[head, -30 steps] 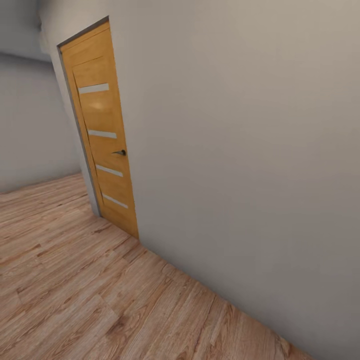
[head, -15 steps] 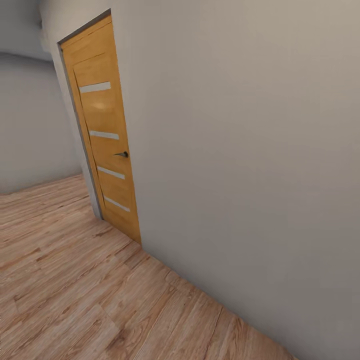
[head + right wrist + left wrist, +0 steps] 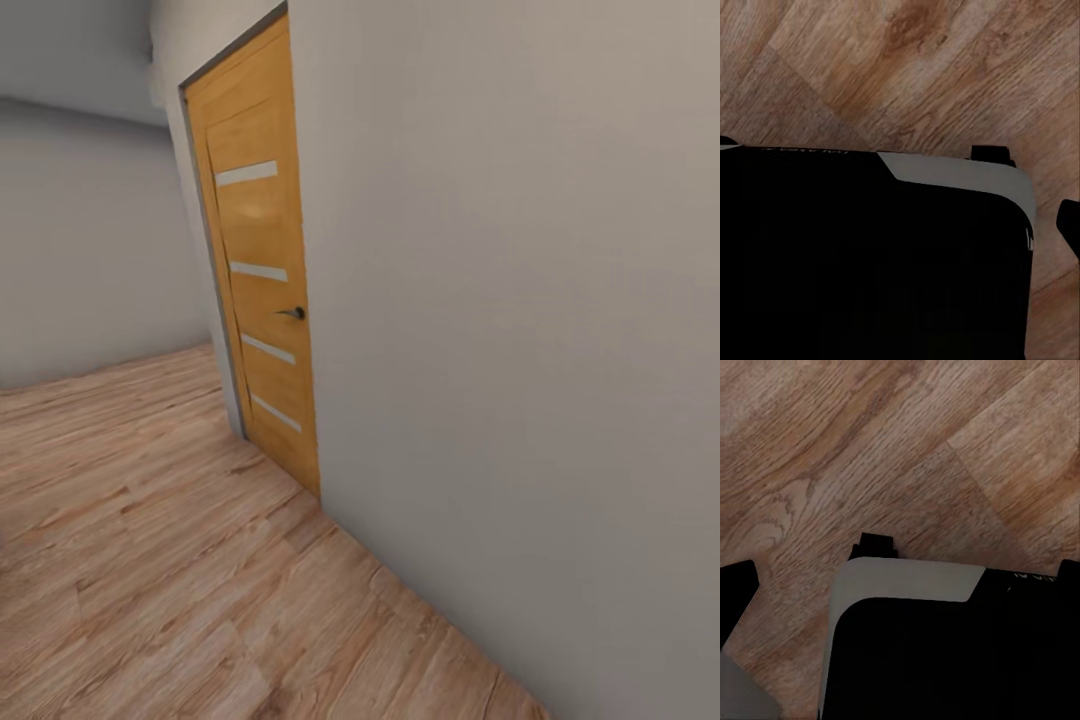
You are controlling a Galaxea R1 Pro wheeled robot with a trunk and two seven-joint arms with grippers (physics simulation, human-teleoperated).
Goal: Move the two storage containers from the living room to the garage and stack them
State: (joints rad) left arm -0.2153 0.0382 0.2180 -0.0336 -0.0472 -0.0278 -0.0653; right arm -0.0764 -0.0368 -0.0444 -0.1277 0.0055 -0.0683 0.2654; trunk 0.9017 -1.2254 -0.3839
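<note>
A closed orange wooden door (image 3: 258, 270) with pale glazed strips and a dark lever handle (image 3: 292, 313) sits in a plain grey wall (image 3: 520, 330), above light wood plank flooring (image 3: 150, 580). Both wrist views look down on the robot's dark base (image 3: 945, 660) over planks; I cannot tell how the grippers' fingers stand
</note>
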